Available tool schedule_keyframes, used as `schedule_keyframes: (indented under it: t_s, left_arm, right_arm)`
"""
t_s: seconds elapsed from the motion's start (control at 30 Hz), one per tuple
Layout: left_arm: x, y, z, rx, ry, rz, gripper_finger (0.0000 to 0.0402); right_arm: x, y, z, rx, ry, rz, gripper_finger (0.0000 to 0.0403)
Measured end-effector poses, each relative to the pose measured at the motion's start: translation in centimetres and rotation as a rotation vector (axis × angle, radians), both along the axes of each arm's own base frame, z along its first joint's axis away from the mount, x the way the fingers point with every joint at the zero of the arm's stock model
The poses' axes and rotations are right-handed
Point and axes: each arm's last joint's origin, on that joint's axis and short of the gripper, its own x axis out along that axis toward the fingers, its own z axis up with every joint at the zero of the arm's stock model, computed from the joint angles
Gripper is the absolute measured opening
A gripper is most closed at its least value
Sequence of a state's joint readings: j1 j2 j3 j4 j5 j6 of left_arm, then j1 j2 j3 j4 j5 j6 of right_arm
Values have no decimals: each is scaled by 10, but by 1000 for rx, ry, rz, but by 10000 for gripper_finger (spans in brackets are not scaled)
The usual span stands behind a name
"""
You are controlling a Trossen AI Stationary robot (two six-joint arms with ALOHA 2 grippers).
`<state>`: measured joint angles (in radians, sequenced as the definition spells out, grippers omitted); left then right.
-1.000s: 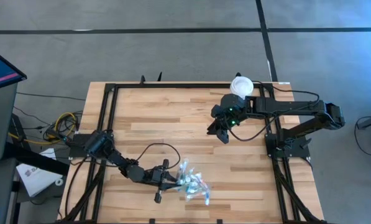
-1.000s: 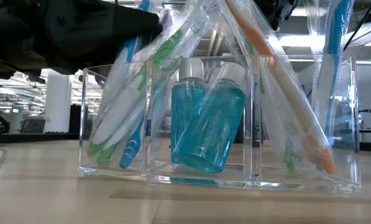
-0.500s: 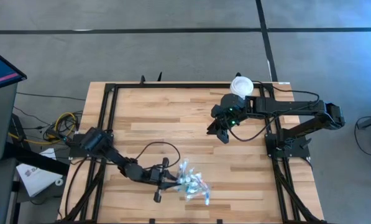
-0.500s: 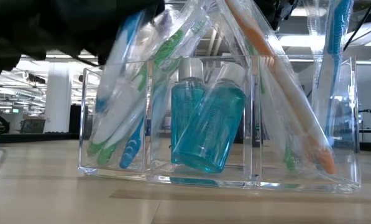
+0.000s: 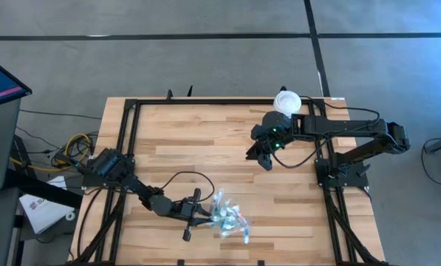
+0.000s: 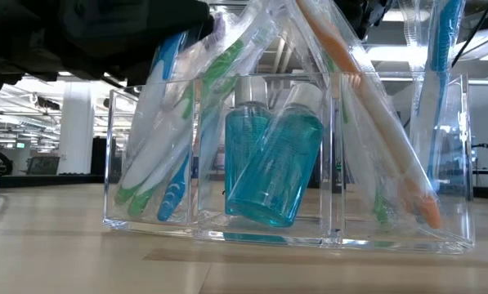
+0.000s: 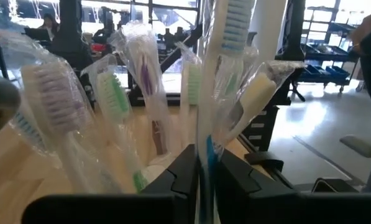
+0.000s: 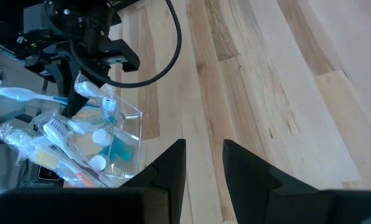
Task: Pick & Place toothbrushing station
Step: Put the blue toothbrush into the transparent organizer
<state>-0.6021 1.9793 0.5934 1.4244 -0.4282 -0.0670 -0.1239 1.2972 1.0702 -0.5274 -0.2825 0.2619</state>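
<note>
Left tool [image 7: 205, 177] closed on a blue toothbrush [image 7: 225, 37], directly above the clear tray [image 6: 288, 229] on the tabletop [image 5: 205, 140]. Light, slippery, wrapped; best gripped mid-handle. Right tool [image 8: 204, 165] partly open, well apart.

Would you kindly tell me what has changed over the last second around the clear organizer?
The left tool has kept its grip on a blue toothbrush at the clear organizer, while the arm's elbow has drifted leftward. The teal bottles, the organizer and the right tool, waiting mid-table, have not moved.
</note>
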Motion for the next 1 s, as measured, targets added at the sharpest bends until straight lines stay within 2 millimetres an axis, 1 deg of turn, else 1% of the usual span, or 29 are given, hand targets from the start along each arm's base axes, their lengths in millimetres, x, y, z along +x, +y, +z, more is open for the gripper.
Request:
schedule_keyframes:
  t_s: [0.3, 0.67, 0.8, 1.0]
  left_arm:
    - [0, 0, -3, 2, 30, 12, 36]
    - [-1, 0, -6, 41, 51, 25, 19]
    - [0, 1, -6, 40, 48, 30, 30]
    - [0, 1, -4, 32, 37, 33, 63]
  right_arm:
    - [1, 7, 0, 0, -1, 26, 98]
    - [1, 9, 0, -7, -6, 36, 98]
    - [1, 9, 0, -7, -6, 36, 98]
    - [1, 9, 0, -7, -7, 37, 98]
